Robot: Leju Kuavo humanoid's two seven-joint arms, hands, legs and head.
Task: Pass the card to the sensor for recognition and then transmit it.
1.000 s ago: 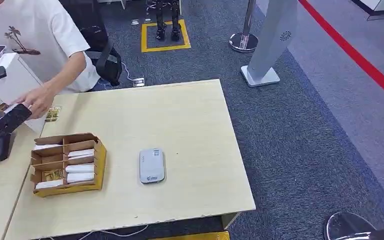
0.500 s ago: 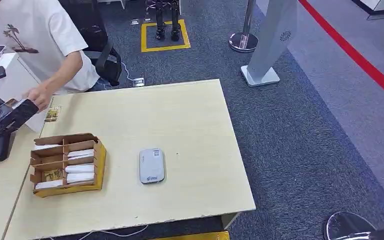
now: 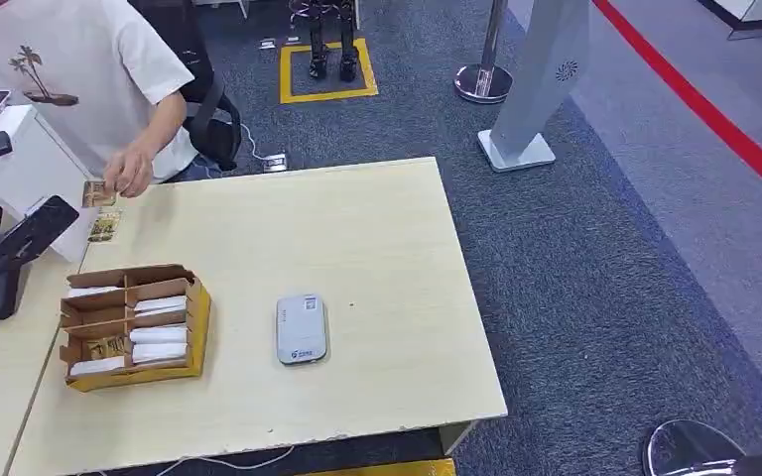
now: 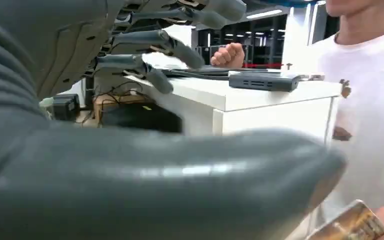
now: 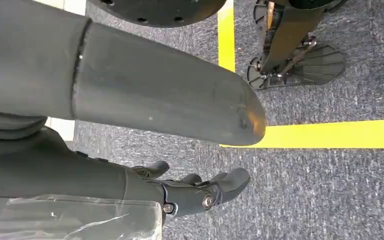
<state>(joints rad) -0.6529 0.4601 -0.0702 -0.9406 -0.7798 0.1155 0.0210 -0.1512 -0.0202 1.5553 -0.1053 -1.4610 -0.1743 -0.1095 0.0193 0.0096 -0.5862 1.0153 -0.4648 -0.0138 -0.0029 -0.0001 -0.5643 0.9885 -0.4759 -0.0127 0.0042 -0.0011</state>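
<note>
Head view first: left hand (image 3: 15,243) at the table's (image 3: 357,248) far-left corner, fingers spread, holding nothing. Just beyond its fingertips, one card (image 3: 104,227) flat on the table; slightly farther, another card (image 3: 98,193) pinched in a person's hand (image 3: 131,171). Beside the hand, toward the table's middle, card box (image 3: 135,324), then sensor (image 3: 302,329). Likely trouble: colliding with the person's hand on any reach forward, or fumbling a flat card. Right hand (image 5: 200,192) hanging over carpet, fingers loosely curled, empty. Hard to tell: whether the sensor step is done. Left wrist view mostly blocked by its own thumb (image 4: 180,185).
</note>
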